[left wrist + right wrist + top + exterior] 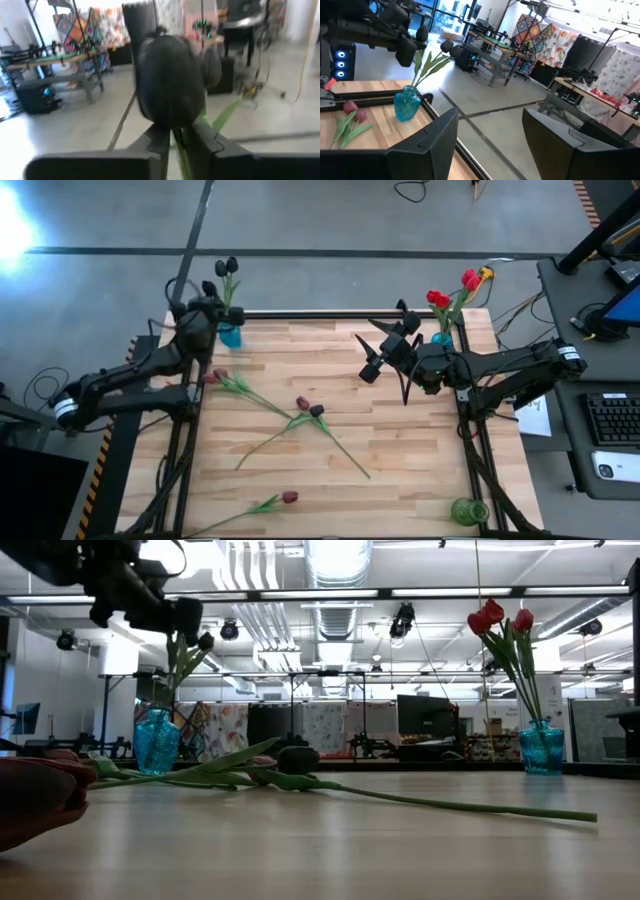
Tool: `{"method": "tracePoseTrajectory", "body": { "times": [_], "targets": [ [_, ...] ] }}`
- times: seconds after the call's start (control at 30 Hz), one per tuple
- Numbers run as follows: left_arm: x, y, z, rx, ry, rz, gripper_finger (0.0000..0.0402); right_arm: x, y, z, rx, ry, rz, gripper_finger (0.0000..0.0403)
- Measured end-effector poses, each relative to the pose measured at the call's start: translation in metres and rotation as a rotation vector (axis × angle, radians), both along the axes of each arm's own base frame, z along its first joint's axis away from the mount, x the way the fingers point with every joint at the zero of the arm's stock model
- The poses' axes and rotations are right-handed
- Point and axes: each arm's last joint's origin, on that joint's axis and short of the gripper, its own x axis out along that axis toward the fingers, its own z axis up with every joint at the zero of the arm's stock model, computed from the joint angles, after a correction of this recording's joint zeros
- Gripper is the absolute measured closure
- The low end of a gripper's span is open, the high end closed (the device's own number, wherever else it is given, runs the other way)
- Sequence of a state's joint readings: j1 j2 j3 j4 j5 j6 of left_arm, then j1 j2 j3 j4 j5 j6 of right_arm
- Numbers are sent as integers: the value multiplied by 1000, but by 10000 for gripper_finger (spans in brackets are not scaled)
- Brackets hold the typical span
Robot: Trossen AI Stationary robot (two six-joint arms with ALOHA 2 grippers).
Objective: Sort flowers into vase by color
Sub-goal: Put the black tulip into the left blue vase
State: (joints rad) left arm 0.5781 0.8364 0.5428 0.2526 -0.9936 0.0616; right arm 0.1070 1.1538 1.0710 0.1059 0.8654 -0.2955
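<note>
3 vases: I see blue vase [230, 335] upper left, second blue vase [441, 338] upper right, green vase lower right.
Left gripper [176, 137]: narrow, pinching black tulip [170, 82] stem.
Right gripper [490, 132]: wide, holding nothing.

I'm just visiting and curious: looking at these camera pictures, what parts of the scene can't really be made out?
- Left gripper: in the left wrist view the blurred dark tulip fills the middle of the picture and hides the blue vase beneath it.
- Nearest flower: in the low view the left edge cuts it off, and it is blurred.
- Green vase: in the high view it is too small to show whether it holds anything.
</note>
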Motion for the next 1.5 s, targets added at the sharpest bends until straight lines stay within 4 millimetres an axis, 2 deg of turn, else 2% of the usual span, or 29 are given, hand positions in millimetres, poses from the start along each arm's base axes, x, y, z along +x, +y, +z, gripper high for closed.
{"method": "tracePoseTrajectory", "body": {
  "times": [0.23, 0.4, 0.7, 0.9, 1.13, 1.33, 1.5],
  "targets": [
    [10, 7, 17, -117, 143, 42, 289, 0, 0, 0, 1, -1, 0, 188],
    [14, 9, 28, -143, 175, 41, 252, 0, 0, 0, 4, -6, 0, 188],
    [4, 3, 47, -214, 138, 62, 220, 0, 0, 0, 25, -25, -1, 188],
    [2, 2, 41, -260, 39, 79, 211, 0, 0, 0, 25, -24, 0, 188],
    [3, 3, 34, -477, -146, -7, 179, 0, 7, -1, 23, -6, 26, 188],
    [-4, -3, 47, -530, -140, 25, 142, -1, 11, -3, 21, 10, 38, 188],
    [-14, -11, 61, -529, -173, 26, 128, -1, 11, -2, 22, 10, 45, 188]
  ]
}}
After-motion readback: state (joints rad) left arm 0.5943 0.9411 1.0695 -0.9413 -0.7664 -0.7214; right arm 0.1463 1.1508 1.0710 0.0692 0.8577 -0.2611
